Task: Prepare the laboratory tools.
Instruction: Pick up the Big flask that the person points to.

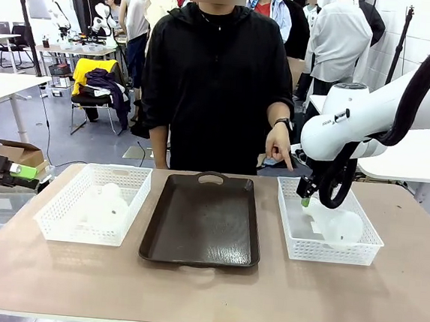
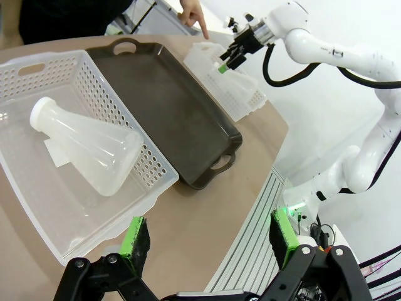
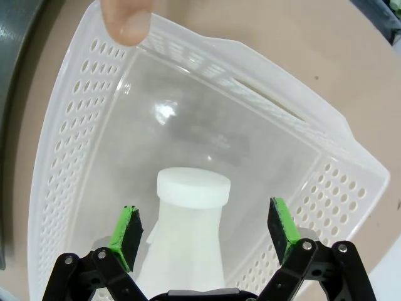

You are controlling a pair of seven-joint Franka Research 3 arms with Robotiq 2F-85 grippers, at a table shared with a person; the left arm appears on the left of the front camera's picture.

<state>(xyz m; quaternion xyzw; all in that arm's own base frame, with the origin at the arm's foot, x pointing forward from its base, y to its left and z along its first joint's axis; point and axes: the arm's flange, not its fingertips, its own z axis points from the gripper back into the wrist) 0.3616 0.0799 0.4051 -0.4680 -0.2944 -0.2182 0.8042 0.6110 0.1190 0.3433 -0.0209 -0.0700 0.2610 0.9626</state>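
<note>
At the table's left edge the left gripper (image 2: 208, 242) hangs over the near corner, its jaws spread wide and holding nothing. Just beyond its green pads (image 2: 135, 240) sits the left white mesh basket (image 1: 50, 218). One frosted conical flask (image 2: 88, 150) lies on its side in that basket, with its wide base towards the dark tray (image 1: 202, 220). The tray sits in the middle of the table between the two baskets, close to each, and its handles face the person and the robot.

The person stands at the far side. Their hand (image 1: 279, 148) has the index finger stretched downward and the other fingers curled in, and it grasps nothing. The fingertip (image 3: 128, 19) is at the far rim of the right white mesh basket (image 1: 292, 247). The second conical flask (image 3: 191, 232) rests in this basket, apparently on its side. The right gripper (image 1: 305, 201) is lowered into the basket over the flask's neck. Its jaws are wide apart, one pad on each side of the neck, and there is a clear gap on both sides.
</note>
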